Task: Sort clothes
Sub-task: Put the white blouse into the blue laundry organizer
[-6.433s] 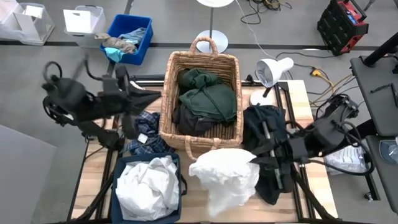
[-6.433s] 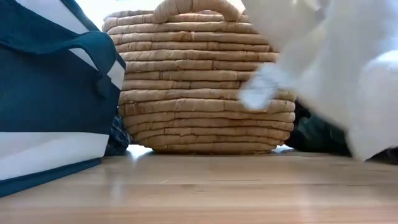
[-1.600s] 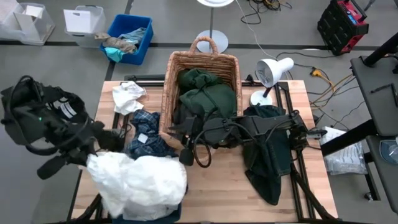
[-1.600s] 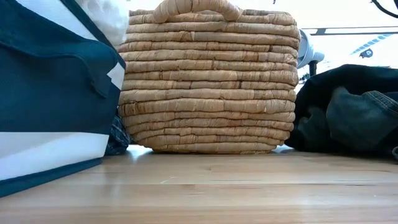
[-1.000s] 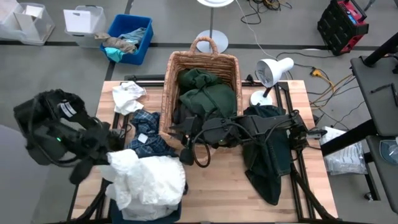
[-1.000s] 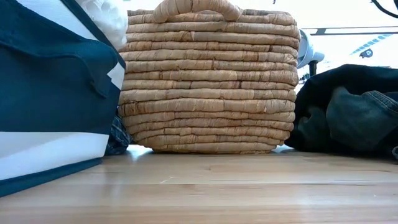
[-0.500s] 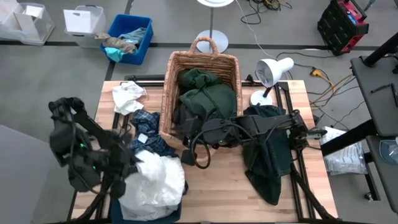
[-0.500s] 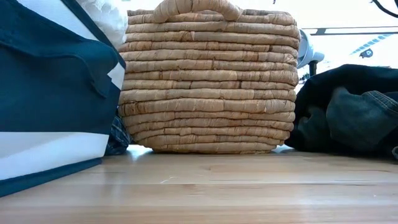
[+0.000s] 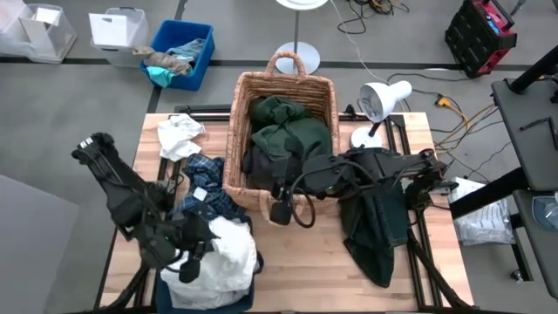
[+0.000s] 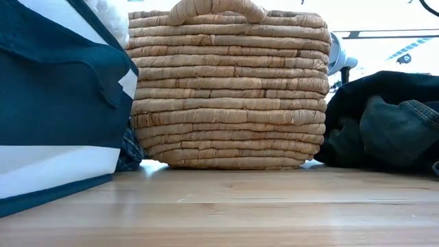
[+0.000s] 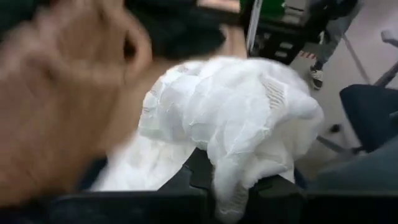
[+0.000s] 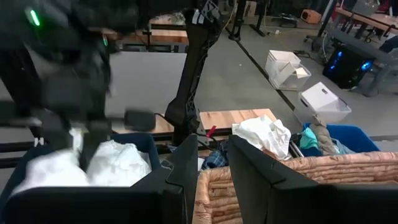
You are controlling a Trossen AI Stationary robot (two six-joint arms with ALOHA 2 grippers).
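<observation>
My left gripper (image 9: 188, 263) is shut on a white garment (image 9: 222, 253) over the navy-and-white bag (image 10: 55, 103) at the table's near left. My right gripper (image 9: 281, 212) is open and empty at the near wall of the wicker basket (image 9: 283, 187). The basket holds dark green (image 9: 292, 131) and charcoal clothes. A blue-and-white plaid garment (image 9: 205, 187) lies between bag and basket. A small white garment (image 9: 179, 135) lies at the far left. A dark garment (image 9: 375, 218) lies to the right, partly under the right arm. My left gripper pinches a bunched fold of the white garment (image 11: 229, 186) between its two fingers, coming from above. The rest of the garment (image 11: 236, 112) spreads out beyond the fingers and lies on the white pile in the bag.
A white desk lamp (image 9: 381, 98) stands at the far right of the table. A blue bin with rags (image 9: 183, 52) and clear boxes stand on the floor beyond the far left. Bare wood (image 9: 296, 270) lies near the front middle.
My left gripper has gone toward the table's right and near edge and down, carrying the white garment. The garment has sunk from a wide, spread heap into a smaller bunch in the bag. My right gripper has shifted a little toward the right, along the basket's near wall.
</observation>
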